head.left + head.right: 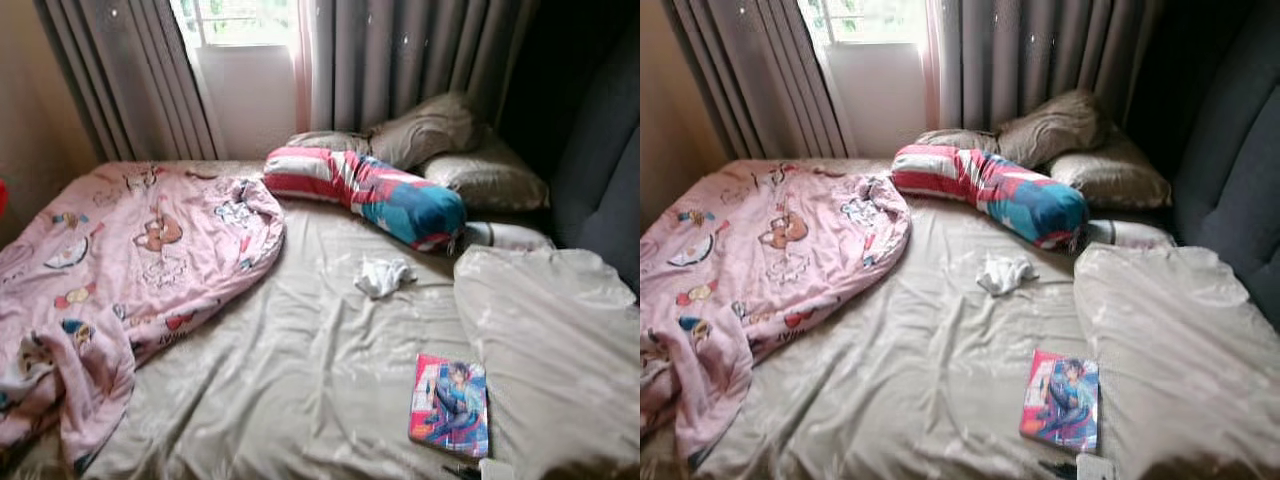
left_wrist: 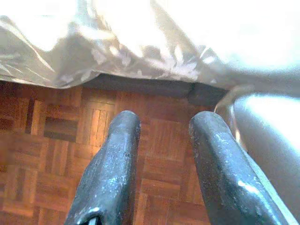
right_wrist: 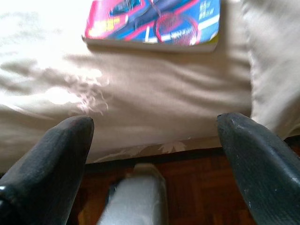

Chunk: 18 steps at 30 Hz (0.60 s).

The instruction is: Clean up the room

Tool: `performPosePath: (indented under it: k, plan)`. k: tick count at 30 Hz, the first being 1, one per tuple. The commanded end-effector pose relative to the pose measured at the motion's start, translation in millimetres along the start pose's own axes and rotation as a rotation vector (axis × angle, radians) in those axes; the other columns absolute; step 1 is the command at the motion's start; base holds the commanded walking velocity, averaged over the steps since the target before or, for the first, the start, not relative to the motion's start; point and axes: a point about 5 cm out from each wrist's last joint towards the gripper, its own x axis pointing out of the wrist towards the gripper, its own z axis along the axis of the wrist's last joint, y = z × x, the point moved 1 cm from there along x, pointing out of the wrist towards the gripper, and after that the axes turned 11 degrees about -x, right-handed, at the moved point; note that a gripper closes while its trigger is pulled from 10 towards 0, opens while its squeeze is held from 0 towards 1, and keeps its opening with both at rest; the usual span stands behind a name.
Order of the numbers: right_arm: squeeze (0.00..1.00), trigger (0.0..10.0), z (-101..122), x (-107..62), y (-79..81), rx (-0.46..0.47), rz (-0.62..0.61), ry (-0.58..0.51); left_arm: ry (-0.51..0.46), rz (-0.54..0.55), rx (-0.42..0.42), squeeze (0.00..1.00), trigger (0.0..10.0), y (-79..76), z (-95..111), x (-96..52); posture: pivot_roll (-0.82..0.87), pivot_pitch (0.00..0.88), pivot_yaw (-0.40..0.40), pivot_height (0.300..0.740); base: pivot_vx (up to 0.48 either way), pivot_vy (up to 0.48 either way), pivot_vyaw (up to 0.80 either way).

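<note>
On the near right of the bed (image 1: 300,380) lies a book (image 1: 450,405), flat on the sheet, long axis running near to far, cover up. I've got the right gripper (image 3: 154,140) low at the bed's near edge, fingers spread wide, holding nothing, and the book (image 3: 152,23) sits just beyond it, straight ahead on the sheet. That makes the right arm the nearer one, I'd say. Left gripper (image 2: 161,154) hangs over the parquet floor (image 2: 47,154) beside the bed's edge, fingers parted a little, empty too. Farther off I see a white cloth (image 1: 383,275) mid-bed, a bolster (image 1: 365,190) toward the pillows (image 1: 450,150), and a pink blanket (image 1: 120,280) bunched on the left. My call: forward reach for the book, across its short side.
</note>
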Motion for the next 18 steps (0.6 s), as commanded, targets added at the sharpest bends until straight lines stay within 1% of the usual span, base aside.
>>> performPosePath:
  k: [1, 5, 6, 8, 13, 14, 16, 18]
  plan:
    - [0.00, 10.0, -3, -0.2, 1.5, -0.011, 0.009, 0.017, 0.013, 0.004, -0.003, 0.00, 10.0, 1.3, -1, 0.1, 0.00, 0.000, 0.012, 0.740, 0.000, 0.000, 0.00]
    - [0.00, 10.0, -9, -1.3, 2.5, -0.043, 0.014, 0.053, 0.018, 0.002, -0.008, 0.00, 10.0, 0.2, -1, 0.2, 0.00, 0.000, 0.009, 0.740, 0.000, 0.000, 0.00]
    - [0.00, 10.0, -9, -1.3, 2.5, -0.043, 0.014, 0.053, 0.018, 0.002, -0.008, 0.00, 10.0, 0.2, -1, 0.2, 0.00, 0.000, 0.009, 0.740, 0.000, 0.000, 0.00]
    - [0.00, 10.0, -17, -3.8, 0.8, -0.037, 0.025, 0.068, 0.020, 0.001, -0.019, 0.00, 10.0, -0.1, -2, 0.2, 0.00, 0.000, 0.007, 0.740, 0.000, 0.000, 0.00]
    - [0.00, 10.0, -23, -5.5, -1.8, -0.049, 0.026, 0.089, 0.024, 0.004, -0.034, 0.00, 10.0, 0.3, -2, 0.3, 0.00, 0.000, 0.005, 0.740, 0.000, 0.000, 0.00]
    - [0.00, 10.0, -23, -5.6, -2.0, -0.049, 0.026, 0.090, 0.024, 0.004, -0.034, 0.00, 10.0, 0.3, -2, 0.3, 0.00, 0.000, 0.005, 0.740, 0.000, 0.247, 0.00]
    - [0.00, 10.0, -19, -4.4, -0.2, -0.081, 0.034, 0.078, 0.026, 0.003, -0.033, 0.00, 10.0, 0.5, -2, 0.3, 0.00, 0.000, 0.007, 0.740, 0.000, 0.377, 0.00]
    - [0.00, 10.0, -18, -4.3, -0.7, -0.097, 0.034, 0.072, 0.029, 0.001, -0.031, 0.00, 10.0, 0.3, -2, 0.3, -0.01, 0.000, 0.007, 0.740, 0.000, 0.422, 0.80]
